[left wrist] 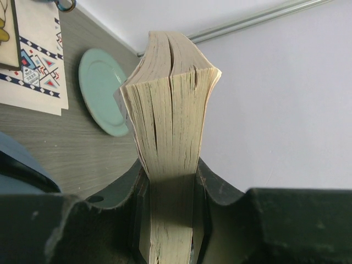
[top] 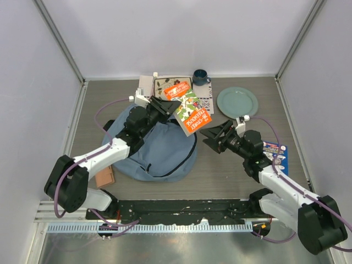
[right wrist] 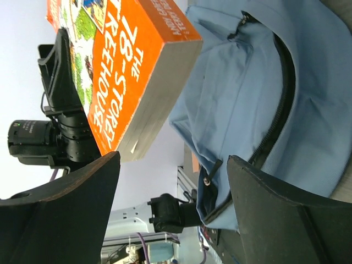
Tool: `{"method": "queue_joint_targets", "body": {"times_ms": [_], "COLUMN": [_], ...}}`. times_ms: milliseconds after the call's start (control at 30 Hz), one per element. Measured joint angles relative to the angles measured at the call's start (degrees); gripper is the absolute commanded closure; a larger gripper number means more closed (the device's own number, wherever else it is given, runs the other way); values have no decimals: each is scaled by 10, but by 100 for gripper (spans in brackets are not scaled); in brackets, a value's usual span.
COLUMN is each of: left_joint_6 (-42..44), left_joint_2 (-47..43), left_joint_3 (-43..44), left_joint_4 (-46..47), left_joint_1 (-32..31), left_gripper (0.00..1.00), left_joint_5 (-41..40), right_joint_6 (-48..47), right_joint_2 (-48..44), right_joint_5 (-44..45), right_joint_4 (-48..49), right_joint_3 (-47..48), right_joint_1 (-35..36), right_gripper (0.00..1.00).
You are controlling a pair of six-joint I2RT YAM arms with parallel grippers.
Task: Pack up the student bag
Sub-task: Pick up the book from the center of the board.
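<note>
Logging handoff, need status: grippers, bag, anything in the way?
Left gripper shut on book, held above student bag. Right gripper open, empty, at bag's right side. Bag on table, book not in yet. Nothing seen between book and bag.

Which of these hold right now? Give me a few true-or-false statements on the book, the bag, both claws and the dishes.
1. The left claw is shut on the thick orange paperback book. True.
2. The right claw grips the light-blue fabric backpack. False: it is open and empty, beside the backpack.
3. The round pale-green plate lies bare on the table. True.
4. The dark-blue mug stands on the plate. False: it stands apart from the plate, by the back wall.
5. The book lies inside the backpack. False: it is held up outside it.
</note>
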Motion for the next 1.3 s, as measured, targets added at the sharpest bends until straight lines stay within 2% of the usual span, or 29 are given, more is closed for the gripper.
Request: {"method": "queue_joint_targets", "body": {"times_ms": [333, 667, 833, 933, 1167, 1300], "left_joint_6": [-14, -29, -32, -38, -40, -40], "left_joint_2": [-16, -17, -17, -17, -17, -17], "left_joint_3": [-9, -9, -10, -10, -10, -11], "left_joint_4": [7, 14, 16, 20, 29, 35], "left_joint_1": [-1, -10, -13, -14, -26, -30], "left_gripper": [100, 100, 100, 100, 100, 100], "left_joint_5": [-30, -40, -40, -42, -49, -57], "right_joint_6": [10, 115, 167, 183, 211, 214], "right_joint_2": [86, 218, 253, 253, 253, 253], "right_joint_5": [0, -8, -14, -9, 22, 43], "right_joint_4": [143, 332, 405, 428, 436, 436], "right_joint_3": [40, 40, 53, 56, 56, 56], "right_joint_1": [0, 9, 15, 20, 44, 49], "right_gripper": [16, 17, 24, 32, 48, 52]}}
